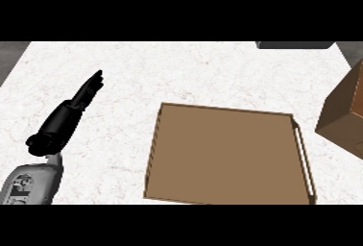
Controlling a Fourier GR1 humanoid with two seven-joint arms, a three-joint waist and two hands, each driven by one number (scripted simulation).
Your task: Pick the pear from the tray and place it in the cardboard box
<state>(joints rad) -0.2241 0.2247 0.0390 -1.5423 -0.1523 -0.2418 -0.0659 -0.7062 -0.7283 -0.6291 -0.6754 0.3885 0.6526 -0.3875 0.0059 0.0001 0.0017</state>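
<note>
Brown and flat, the tray (227,156) fills the lower middle of the frame, its long sides running from the bottom edge upward, a pale handle along its right rim; no pear shows on it or anywhere else in the picture. At lower left, the grey forearm leads up to the left hand (86,92), its fingers straight and together, pointing toward the upper right and holding nothing, over the white marble counter (177,72). Farther up at the right edge stands the cardboard box (345,113), partly cut off.
</note>
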